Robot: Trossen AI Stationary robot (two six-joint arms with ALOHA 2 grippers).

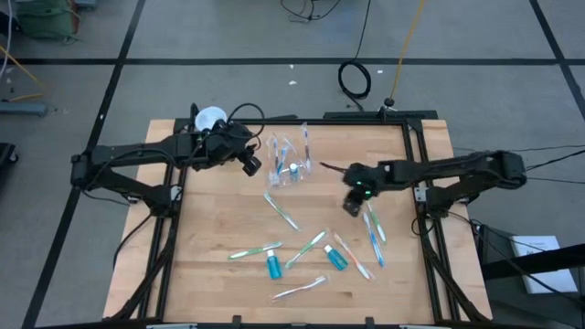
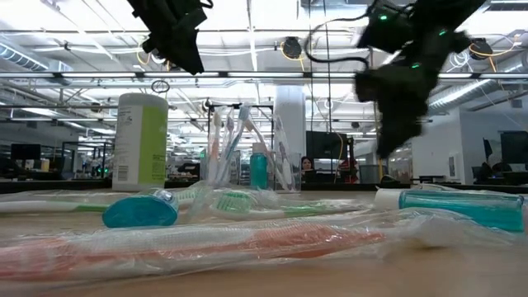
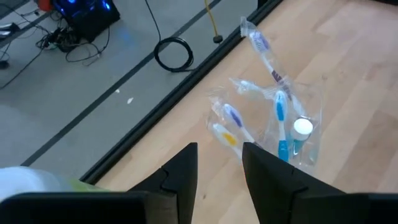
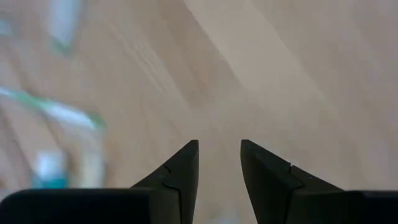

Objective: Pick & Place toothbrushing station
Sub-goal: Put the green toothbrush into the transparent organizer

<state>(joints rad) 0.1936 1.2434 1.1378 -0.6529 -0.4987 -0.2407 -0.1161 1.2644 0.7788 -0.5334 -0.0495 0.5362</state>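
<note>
The clear cup-like holder (image 1: 286,163) stands on its base at the table's far middle, with wrapped toothbrushes and a blue white-capped tube in it; it also shows in the left wrist view (image 3: 283,134) and the low view (image 2: 243,153). My left gripper (image 1: 251,165) hovers open and empty just left of the holder, above the table. My right gripper (image 1: 352,206) hovers open and empty to the holder's right, above bare wood (image 4: 249,74). Several wrapped toothbrushes (image 1: 281,210) and small blue tubes (image 1: 272,266) lie flat on the near half of the table.
A green canister with a white lid (image 1: 210,119) stands at the far left, behind my left arm; it also shows in the low view (image 2: 140,140). Two toothbrushes (image 1: 374,234) lie just near of my right gripper. A black frame (image 1: 420,192) borders the table.
</note>
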